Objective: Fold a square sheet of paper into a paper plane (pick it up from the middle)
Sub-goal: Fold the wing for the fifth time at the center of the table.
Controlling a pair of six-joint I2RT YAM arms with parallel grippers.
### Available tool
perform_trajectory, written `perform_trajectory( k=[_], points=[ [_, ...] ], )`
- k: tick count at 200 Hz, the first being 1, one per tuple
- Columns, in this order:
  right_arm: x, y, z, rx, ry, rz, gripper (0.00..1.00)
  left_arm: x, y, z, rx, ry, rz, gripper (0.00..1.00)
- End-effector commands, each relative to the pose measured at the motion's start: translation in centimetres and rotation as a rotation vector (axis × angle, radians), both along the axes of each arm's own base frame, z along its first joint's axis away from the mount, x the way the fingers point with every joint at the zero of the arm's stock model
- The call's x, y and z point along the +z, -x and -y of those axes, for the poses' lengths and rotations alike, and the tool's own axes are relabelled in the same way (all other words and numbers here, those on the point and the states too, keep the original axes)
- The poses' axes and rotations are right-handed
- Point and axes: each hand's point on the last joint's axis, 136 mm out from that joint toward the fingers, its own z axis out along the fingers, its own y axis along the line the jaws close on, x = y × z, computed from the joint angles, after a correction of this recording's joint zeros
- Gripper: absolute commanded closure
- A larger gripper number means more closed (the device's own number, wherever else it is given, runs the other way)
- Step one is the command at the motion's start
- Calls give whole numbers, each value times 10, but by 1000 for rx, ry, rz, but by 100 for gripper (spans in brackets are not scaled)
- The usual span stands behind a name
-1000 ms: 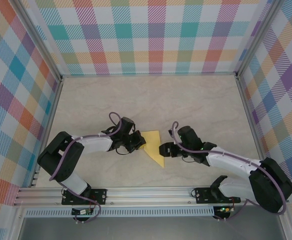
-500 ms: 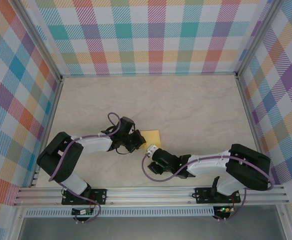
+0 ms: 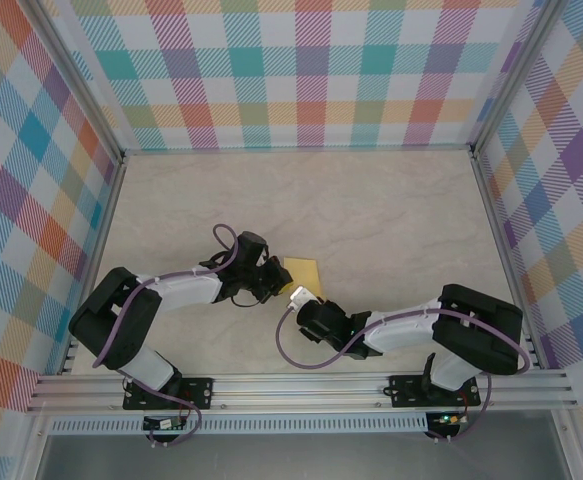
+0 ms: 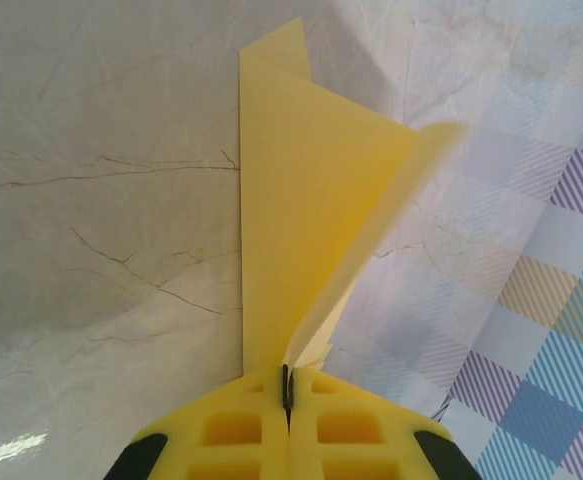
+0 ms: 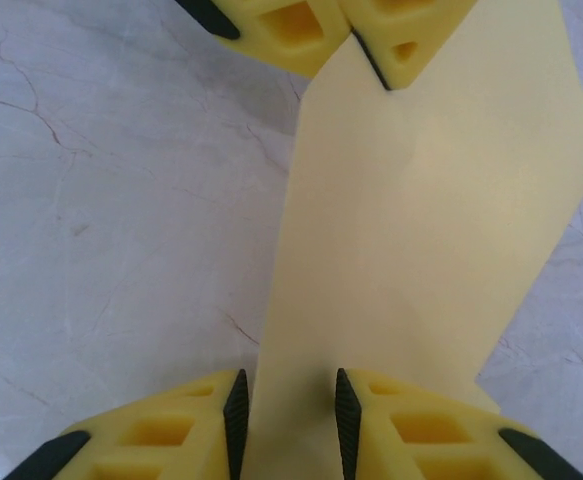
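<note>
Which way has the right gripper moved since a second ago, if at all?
Yes: the right gripper moved down and turned, to the yellow paper.

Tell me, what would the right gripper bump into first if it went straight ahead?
Probably the yellow sheet of paper: it lies just ahead of the right gripper and reaches back between its open jaws. Past the paper is the left gripper, pinching the far end. Depth is hard to judge.
</note>
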Motion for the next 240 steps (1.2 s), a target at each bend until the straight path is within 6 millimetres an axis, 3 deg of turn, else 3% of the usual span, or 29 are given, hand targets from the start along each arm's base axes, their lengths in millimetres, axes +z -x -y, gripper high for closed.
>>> perform_trajectory(
  k=[1, 66, 94, 110, 120, 144, 202, 240],
  points=[
    [6, -4, -3, -28, -28, 29, 74, 5, 3, 0, -9, -1, -2, 96],
    [3, -5, 5, -58, -19, 27, 94, 4, 4, -4, 2, -20, -7, 90],
    [6, -5, 8, -76, -66, 13, 99, 6, 4, -11, 18, -52, 5, 69],
    [9, -2, 5, -66, -120, -35, 100, 11, 3, -20, 35, -94, 30, 64],
    [10, 0, 3, -51, -168, -76, 100, 14, 3, -28, 48, -132, 42, 52],
    [20, 4, -2, -19, -286, -153, 100, 19, 4, -42, 57, -201, 64, 35],
    [17, -1, -3, -11, -292, -149, 100, 22, -2, -17, 33, -79, 51, 24],
    [15, -3, -6, 3, -282, -139, 100, 17, -8, -16, 43, -113, 18, 20]
  ],
)
